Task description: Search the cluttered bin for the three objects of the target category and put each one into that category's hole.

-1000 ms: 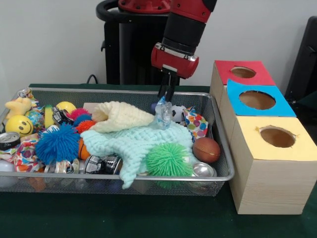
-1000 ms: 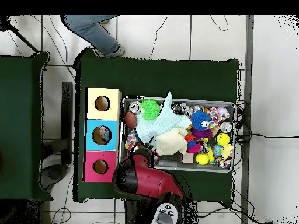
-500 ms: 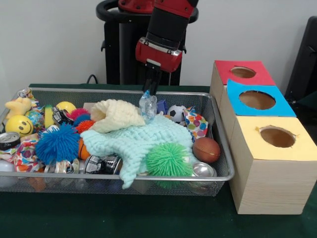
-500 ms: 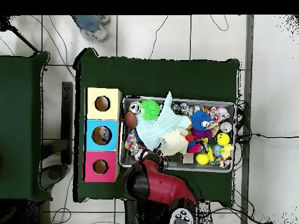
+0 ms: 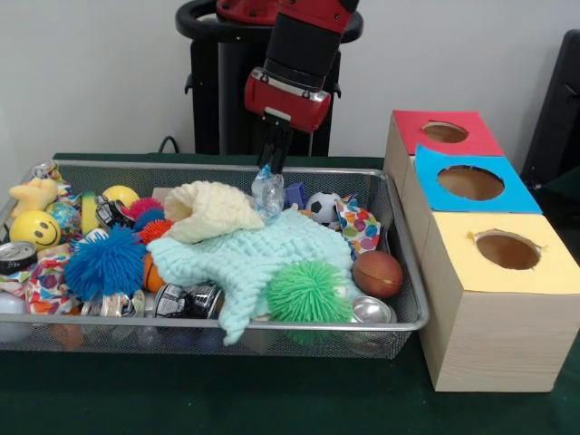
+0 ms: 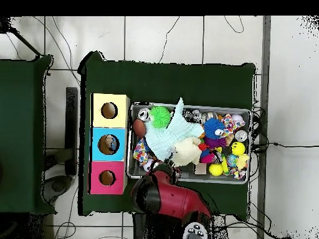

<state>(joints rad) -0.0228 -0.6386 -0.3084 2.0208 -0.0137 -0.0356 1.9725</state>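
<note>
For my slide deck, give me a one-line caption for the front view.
Sawyer gripper holds a crumpled clear plastic bottle over the cluttered mesh bin, beside three color-topped hole boxes.

A dark green worktop (image 5: 227, 399) carries a wire basket (image 5: 412, 272) full of clutter. A mint knitted blanket (image 5: 245, 258) lies across the middle, with a cream knitted cloth (image 5: 217, 210) resting on its far left part. A green spiky ball (image 5: 309, 292) sits on the blanket's near edge, and a blue spiky ball (image 5: 105, 263) lies to the left. A brown ball (image 5: 377, 273) lies at the right end, a small football (image 5: 323, 207) behind it. A yellow smiley ball (image 5: 34, 228) and a yellow plush toy (image 5: 34, 194) sit far left. The overhead view shows a tiled floor (image 6: 187, 37) with cables (image 6: 286, 146).
</note>
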